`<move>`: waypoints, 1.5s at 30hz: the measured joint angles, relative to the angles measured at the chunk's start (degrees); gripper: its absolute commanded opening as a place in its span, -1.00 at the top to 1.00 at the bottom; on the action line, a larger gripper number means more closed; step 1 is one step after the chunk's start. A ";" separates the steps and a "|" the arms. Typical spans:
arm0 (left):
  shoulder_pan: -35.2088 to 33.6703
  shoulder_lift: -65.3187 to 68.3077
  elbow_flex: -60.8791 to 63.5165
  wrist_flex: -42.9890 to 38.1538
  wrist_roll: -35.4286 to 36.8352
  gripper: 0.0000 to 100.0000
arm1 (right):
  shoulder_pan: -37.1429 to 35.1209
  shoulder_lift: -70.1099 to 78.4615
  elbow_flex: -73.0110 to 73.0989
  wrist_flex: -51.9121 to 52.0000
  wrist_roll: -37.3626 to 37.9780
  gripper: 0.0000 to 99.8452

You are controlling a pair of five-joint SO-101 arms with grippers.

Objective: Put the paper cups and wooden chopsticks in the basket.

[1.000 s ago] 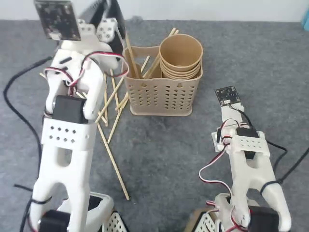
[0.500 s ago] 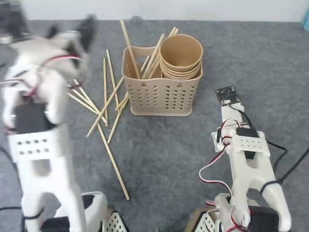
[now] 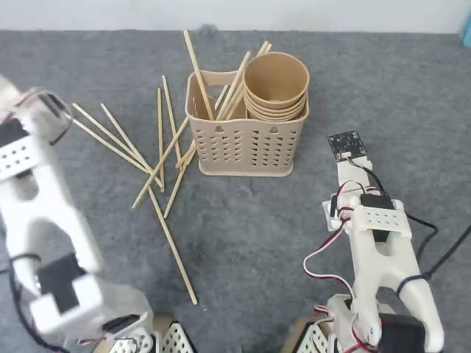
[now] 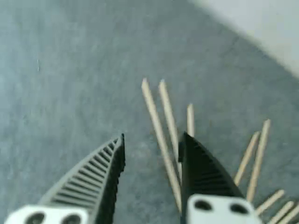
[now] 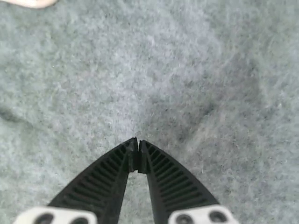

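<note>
- The left hand, jaws apart and empty, hovered over loose wooden chopsticks on the worktop.
- It would do best to straddle one stick before closing.
- The right hand sat closed, empty.

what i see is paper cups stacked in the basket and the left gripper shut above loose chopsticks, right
The left gripper is open, not shut: the left wrist view shows its jaws apart above the loose chopsticks. The paper cups are stacked in the basket, as you say.
</note>
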 measured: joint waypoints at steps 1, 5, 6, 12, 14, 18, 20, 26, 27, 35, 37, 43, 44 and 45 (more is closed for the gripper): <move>-0.97 2.64 0.00 0.00 1.93 0.77 | 0.00 0.00 0.00 0.00 0.00 0.98; -3.78 13.01 0.00 -0.62 7.91 0.90 | -0.70 0.00 0.97 1.32 0.00 0.98; -4.22 15.56 0.35 -1.49 8.26 0.94 | -2.02 -0.26 1.41 2.46 0.00 0.98; -6.68 24.26 3.16 -9.93 9.05 0.98 | -8.70 -13.36 11.52 3.60 0.09 0.98; -7.12 24.00 4.13 -9.93 9.32 0.98 | -9.93 -21.01 15.82 3.60 0.09 0.98; -6.86 23.30 6.42 -9.85 8.97 0.98 | -14.42 -37.54 23.21 3.78 0.09 0.98; -6.86 21.27 8.53 -10.55 8.97 0.98 | -18.29 -44.92 23.91 5.80 0.09 0.98; -4.40 11.43 19.52 -18.37 6.15 0.97 | -33.05 -52.22 19.52 12.04 -0.44 0.98; -3.96 9.23 21.80 -19.96 5.98 0.97 | -34.11 -51.43 17.58 12.04 -0.44 0.98; -1.23 -3.34 34.99 -28.75 3.25 0.97 | -45.19 -26.37 -3.43 7.12 -0.44 0.98; -1.23 -3.87 35.43 -29.89 3.25 0.97 | -49.41 -16.70 -7.47 3.16 -0.44 0.98; -1.23 -4.22 35.78 -30.51 2.90 0.97 | -55.65 15.74 -23.47 -6.24 -2.99 0.98; -1.05 -4.22 35.78 -30.51 2.90 0.97 | -56.88 20.75 -27.96 -5.36 -4.31 0.98; -0.79 -4.22 35.78 -30.51 2.90 0.97 | -57.76 25.58 -32.62 -3.69 -5.80 0.98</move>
